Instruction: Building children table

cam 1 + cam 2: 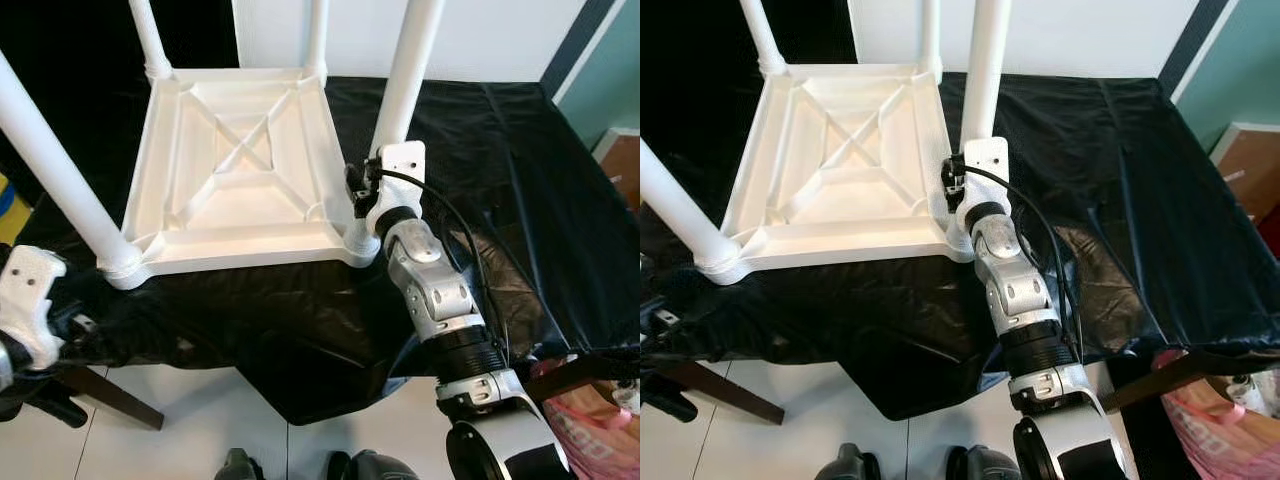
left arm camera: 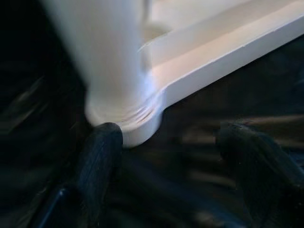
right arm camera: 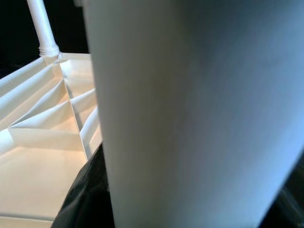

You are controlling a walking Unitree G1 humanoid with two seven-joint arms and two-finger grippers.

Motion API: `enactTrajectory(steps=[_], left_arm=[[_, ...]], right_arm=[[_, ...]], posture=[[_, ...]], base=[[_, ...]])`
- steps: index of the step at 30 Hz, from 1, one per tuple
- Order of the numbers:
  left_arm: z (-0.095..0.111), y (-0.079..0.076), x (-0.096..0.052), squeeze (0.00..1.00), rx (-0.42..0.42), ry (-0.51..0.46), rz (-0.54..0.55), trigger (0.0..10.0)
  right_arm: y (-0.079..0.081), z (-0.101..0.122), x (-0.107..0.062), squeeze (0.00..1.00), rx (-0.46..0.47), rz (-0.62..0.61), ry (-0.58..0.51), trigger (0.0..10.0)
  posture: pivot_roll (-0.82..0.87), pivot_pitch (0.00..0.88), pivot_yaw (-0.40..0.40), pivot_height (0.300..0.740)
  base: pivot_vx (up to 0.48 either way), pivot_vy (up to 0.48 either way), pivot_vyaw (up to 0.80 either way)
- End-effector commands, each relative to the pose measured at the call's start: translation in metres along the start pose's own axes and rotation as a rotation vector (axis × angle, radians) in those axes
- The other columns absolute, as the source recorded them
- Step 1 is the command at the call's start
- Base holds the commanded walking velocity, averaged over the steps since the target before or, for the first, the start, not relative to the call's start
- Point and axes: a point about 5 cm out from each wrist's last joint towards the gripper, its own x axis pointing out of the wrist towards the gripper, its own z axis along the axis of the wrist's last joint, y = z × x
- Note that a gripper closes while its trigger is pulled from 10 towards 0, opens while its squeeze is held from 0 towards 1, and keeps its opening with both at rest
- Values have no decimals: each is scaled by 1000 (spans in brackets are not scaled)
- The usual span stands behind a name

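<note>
The right gripper (image 1: 372, 185) is pressed against the near-right leg (image 1: 408, 70) of the white children's table (image 1: 240, 170); whether its fingers clamp that leg cannot be told. The left gripper (image 2: 166, 156) hangs open, its 2 fingers (image 2: 97, 161) spread just before the near-left leg (image 1: 50, 165), at the socket. The table lies upside down on a black sheet (image 1: 480, 170), near the sheet's front edge, with 4 legs pointing up.
</note>
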Motion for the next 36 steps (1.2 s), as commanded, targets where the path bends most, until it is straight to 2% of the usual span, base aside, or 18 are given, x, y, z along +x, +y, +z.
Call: enactTrajectory(steps=[1, 3, 4, 5, 7, 8, 9, 10, 12, 14, 16, 17, 19, 23, 24, 25, 30, 36], left_arm=[[-5, 11, 2, 0, 4, 43, 93, 10000], [-6, 16, 3, 0, -6, 51, 123, 10000], [-6, 22, 4, 0, -1, 54, 162, 10000], [-6, 22, 4, 0, -1, 54, 162, 10000], [-12, 37, 7, 0, 16, 104, 235, 10000], [-12, 37, 7, 0, 16, 104, 235, 10000], [-16, 52, 11, 0, 62, 148, 309, 10000], [-16, 52, 11, 0, 62, 148, 309, 10000], [-16, 64, 17, 0, 74, 164, 388, 10000], [-16, 64, 17, 0, 74, 164, 388, 10000], [-10, 75, 30, 0, 94, 146, 491, 10000], [-10, 75, 30, 0, 94, 146, 491, 10000], [5, 80, 50, 0, 80, 78, 583, 10000], [7, 81, 56, 0, 44, 53, 602, 10000], [8, 78, 62, 0, 53, 59, 598, 10000], [8, 74, 73, 0, 73, 70, 585, 10000], [5, 71, 80, 0, 66, 76, 570, 10000], [-9, 75, 75, 0, 53, 113, 596, 10000]], right_arm=[[0, 1, 2, 0, 22, -10, 13, 10000], [0, 2, 2, 0, 36, -16, 12, 10000], [-1, 2, 2, 0, 85, -26, 16, 10000], [-1, 2, 2, 0, 85, -26, 16, 10000], [-5, 2, 2, 0, 170, -56, 27, 10000], [-5, 2, 2, 0, 170, -56, 27, 10000], [-9, 1, 1, 0, 240, -79, 37, 10000], [-9, 1, 1, 0, 240, -79, 37, 10000], [-9, 0, 0, 0, 285, -88, 44, 10000], [-9, 0, 0, 0, 285, -88, 44, 10000], [-10, -2, -1, 0, 337, -99, 52, 10000], [-10, -2, -1, 0, 337, -99, 52, 10000], [-11, -2, -3, 0, 415, -106, 53, 10000], [-10, -1, -4, 0, 453, -108, 54, 10000], [-10, 0, -6, 0, 510, -111, 52, 10000], [-10, 2, -8, 0, 620, -113, 50, 10000], [-12, 2, -12, 0, 714, -116, 55, 10000], [-17, -3, -20, 0, 825, -130, 72, 10000]], posture=[[44, 135, -91, 740], [44, 135, -91, 740], [41, 136, -85, 740], [41, 136, -85, 740], [36, 139, -78, 740], [36, 139, -78, 740], [38, 142, -74, 740], [38, 142, -74, 740], [38, 144, -70, 740], [38, 144, -70, 740], [34, 149, -68, 740], [34, 149, -68, 740], [25, 159, -58, 740], [25, 159, -58, 740], [8, 164, -46, 740], [-2, 167, -41, 740], [-17, 177, -32, 740], [-30, 184, -24, 740]], base=[[0, 0, 0], [0, 0, 0], [0, 0, 0], [0, 0, 0], [0, 0, 0], [0, 0, 0], [0, 0, 0], [0, 0, 0], [0, 0, 0], [0, 0, 0], [0, 0, 0], [0, 0, 0], [0, 0, 0], [0, 0, 0], [0, 0, 0], [0, 0, 0], [0, 0, 0], [0, 0, 0]])
